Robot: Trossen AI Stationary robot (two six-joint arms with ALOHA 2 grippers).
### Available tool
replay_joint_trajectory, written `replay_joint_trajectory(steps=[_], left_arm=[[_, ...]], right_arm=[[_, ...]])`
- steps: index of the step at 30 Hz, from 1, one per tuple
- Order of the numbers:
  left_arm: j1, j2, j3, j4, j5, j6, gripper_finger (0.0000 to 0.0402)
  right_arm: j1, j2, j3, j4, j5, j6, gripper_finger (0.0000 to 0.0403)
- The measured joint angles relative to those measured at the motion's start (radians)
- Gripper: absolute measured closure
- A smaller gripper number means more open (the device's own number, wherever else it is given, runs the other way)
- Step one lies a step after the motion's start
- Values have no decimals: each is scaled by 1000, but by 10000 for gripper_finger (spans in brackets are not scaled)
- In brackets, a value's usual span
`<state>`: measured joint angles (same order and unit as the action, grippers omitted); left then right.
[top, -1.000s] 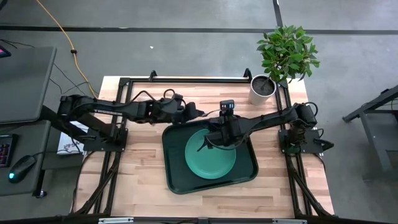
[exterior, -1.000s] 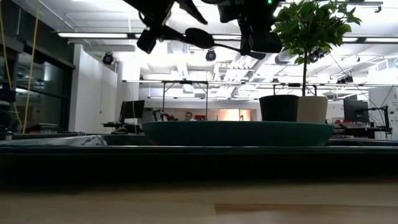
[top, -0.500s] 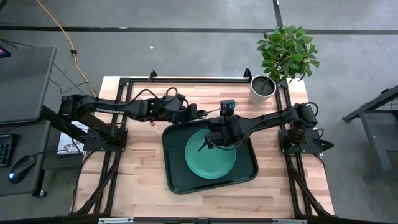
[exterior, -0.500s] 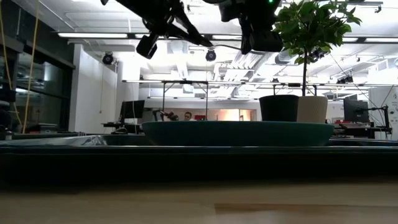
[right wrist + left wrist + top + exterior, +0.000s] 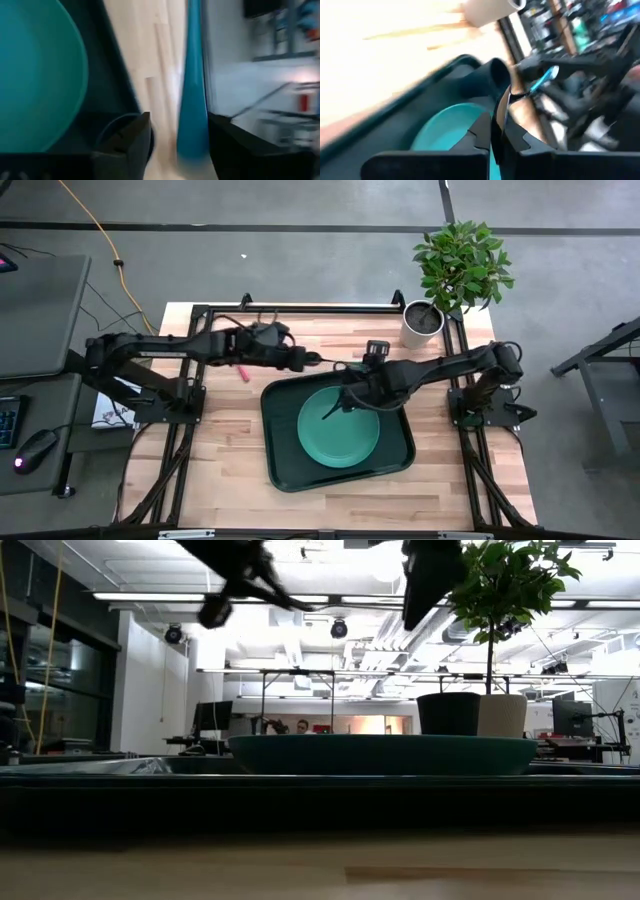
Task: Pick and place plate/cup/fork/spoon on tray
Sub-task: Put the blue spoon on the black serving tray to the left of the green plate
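The teal plate (image 5: 338, 425) lies in the dark green tray (image 5: 283, 465). The dark cup (image 5: 498, 75) stands by the tray's far edge and is hidden under the arms in the high view. The pink-handled fork (image 5: 241, 370) lies on the wood left of the tray. Above the tray's far left corner, my left gripper (image 5: 303, 360) is shut on the spoon (image 5: 325, 363). My right gripper (image 5: 350, 378) is open. The spoon's blue handle (image 5: 192, 105) stands between its fingers. My left gripper pinches the spoon's metal end (image 5: 505, 100) between its two fingers. It comes level from the table's left, in line with the spoon. The spoon is lifted clear above the tray, its blue handle (image 5: 545, 77) pointing away toward the right arm. My right gripper stands around the handle; whether a finger touches it, I cannot tell.
A white plant pot (image 5: 422, 323) with a leafy plant stands at the table's far right corner. Bare wood lies left of the tray and along the near edge. The low view shows a person far off in the room behind.
My left gripper has shut on the spoon's metal end and drawn back a little toward the table's left edge. My right arm has shifted a little toward the right edge. The spoon has stayed in the air above the tray's far edge.
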<state>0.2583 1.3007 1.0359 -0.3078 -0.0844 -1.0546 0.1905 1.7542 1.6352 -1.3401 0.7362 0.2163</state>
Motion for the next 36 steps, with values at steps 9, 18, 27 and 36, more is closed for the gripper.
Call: replay_joint_trajectory(steps=[9,18,27,36], left_arm=[[-32,-223,0,-494,209,262,401],[-299,-130,0,-701,307,293,401],[-232,226,0,-600,417,558,401],[-146,337,0,-418,462,648,401]], right_arm=[[13,-311,-213,117,-158,141,203],[13,-717,-694,543,-364,442,203],[13,-792,-817,744,-400,490,203],[13,-787,-812,784,-404,457,203]])
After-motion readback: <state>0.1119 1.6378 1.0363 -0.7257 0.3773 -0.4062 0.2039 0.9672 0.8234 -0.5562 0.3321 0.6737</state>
